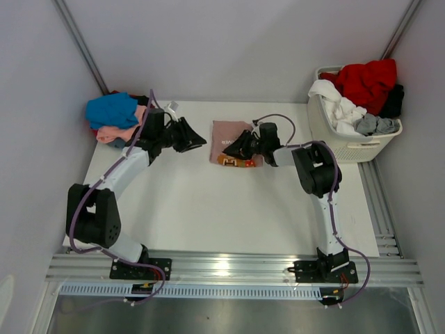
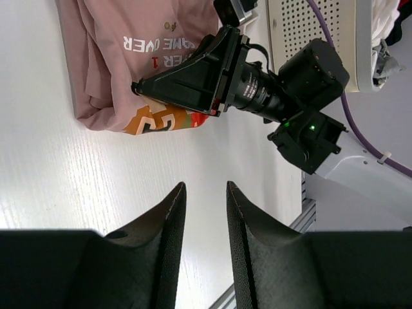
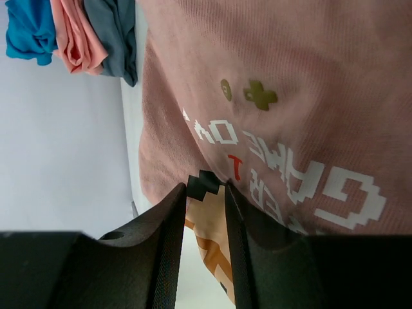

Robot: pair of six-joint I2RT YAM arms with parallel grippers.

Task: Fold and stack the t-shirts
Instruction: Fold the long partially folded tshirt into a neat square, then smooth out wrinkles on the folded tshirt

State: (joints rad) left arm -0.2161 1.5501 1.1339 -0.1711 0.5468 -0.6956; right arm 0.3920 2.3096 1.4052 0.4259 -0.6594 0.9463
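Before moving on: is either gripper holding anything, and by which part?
Left gripper holds nothing. Right gripper rests at an edge of the pink t-shirt; whether it grips cannot be told.

1 overhead view above the table [image 1: 208,202]; 2 close wrist views, both toward the pink t-shirt [image 2: 109,58]

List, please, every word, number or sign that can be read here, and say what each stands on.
"GAME OVER": white pixel letters on the dusty-pink t-shirt.
"ER 1": the neighbouring line on it, the 1 in red; its start is hidden.
A gold plus sign with a dot: same shirt, beside the words.
Nothing else is legible.
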